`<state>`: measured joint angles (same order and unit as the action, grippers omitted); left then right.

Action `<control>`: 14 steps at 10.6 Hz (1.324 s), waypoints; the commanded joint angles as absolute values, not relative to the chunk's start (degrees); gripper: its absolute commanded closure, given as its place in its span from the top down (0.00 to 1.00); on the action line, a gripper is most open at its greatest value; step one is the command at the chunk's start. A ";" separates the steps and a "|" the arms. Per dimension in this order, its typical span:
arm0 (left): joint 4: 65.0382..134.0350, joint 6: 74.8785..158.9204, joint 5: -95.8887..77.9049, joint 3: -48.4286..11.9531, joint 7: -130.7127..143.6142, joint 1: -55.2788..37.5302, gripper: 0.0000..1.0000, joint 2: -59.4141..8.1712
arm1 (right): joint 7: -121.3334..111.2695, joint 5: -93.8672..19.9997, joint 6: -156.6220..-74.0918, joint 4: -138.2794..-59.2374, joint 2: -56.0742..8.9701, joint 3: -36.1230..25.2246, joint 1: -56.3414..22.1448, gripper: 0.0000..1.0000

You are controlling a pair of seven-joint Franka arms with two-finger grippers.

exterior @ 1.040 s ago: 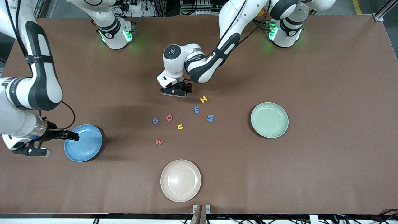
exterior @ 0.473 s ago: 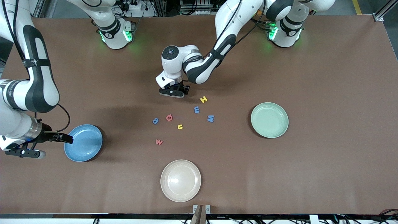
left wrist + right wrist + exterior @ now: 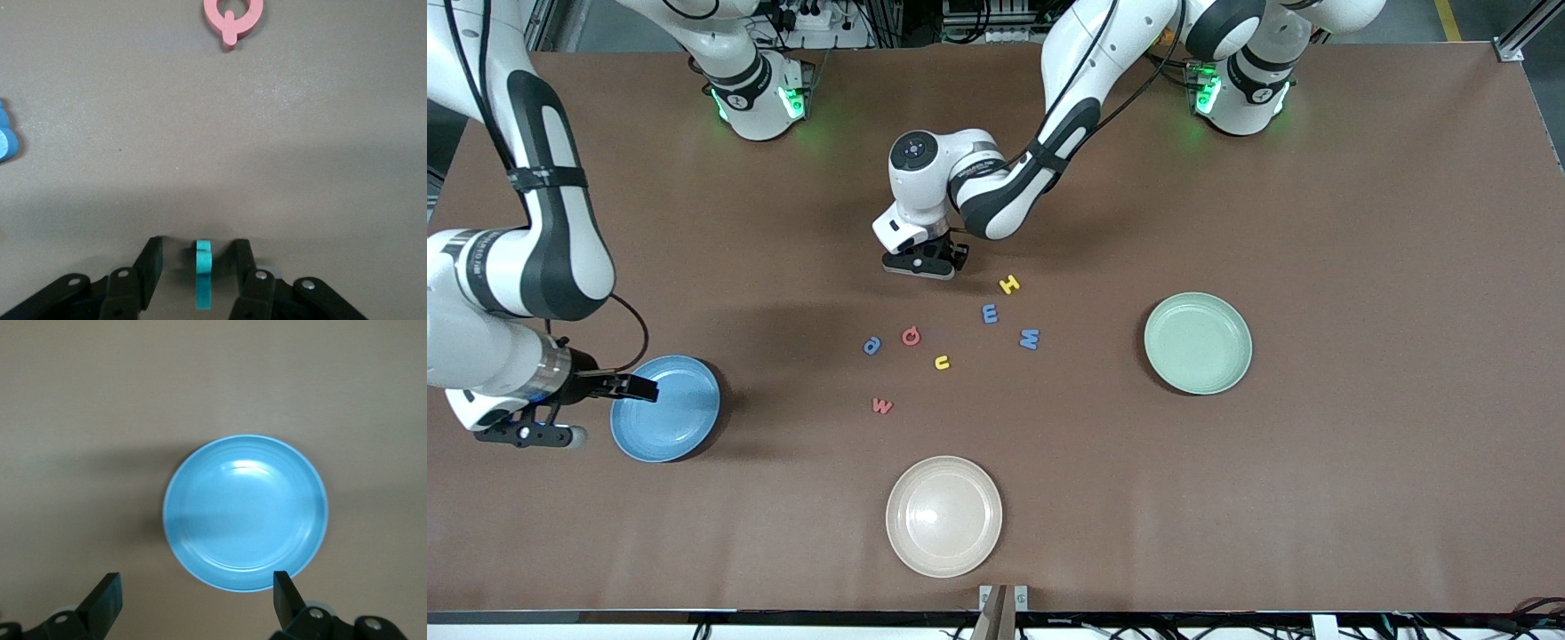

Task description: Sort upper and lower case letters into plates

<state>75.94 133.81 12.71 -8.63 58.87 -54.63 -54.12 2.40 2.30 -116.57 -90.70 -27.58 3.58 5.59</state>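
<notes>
Swung back over the light blue plate (image 3: 665, 408), right tool (image 3: 636, 388) gapes wide; left tool (image 3: 198, 280) straddles teal letter (image 3: 203, 275), fingers apart.

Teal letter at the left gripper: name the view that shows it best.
The left wrist view: the teal letter lies between the left gripper fingers, gaps either side. The front view hides it under that gripper. The right wrist view shows only the blue plate.

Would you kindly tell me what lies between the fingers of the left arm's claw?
A small flat teal letter lies between the left claw's open fingers, gaps either side; the left wrist view shows it.
</notes>
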 commanded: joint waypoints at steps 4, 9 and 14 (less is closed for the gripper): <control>74.88 132.89 14.32 -7.82 60.47 -56.07 0.00 -54.84 | 5.88 2.20 -116.72 -90.79 -28.12 3.78 0.71 1.00; 74.88 127.48 13.71 -7.82 53.22 -53.28 0.00 -52.75 | 8.68 2.29 -115.31 -92.29 -28.12 3.78 -6.48 1.00; 77.59 103.49 8.97 -11.95 20.89 -36.24 0.00 -41.07 | 31.00 2.29 -123.90 -96.83 -30.68 3.78 -15.38 1.00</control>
<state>73.78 108.59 10.65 -10.16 29.26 -41.43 -46.41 27.33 2.28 -120.47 -93.68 -30.57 4.04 -15.39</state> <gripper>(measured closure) 0.899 0.000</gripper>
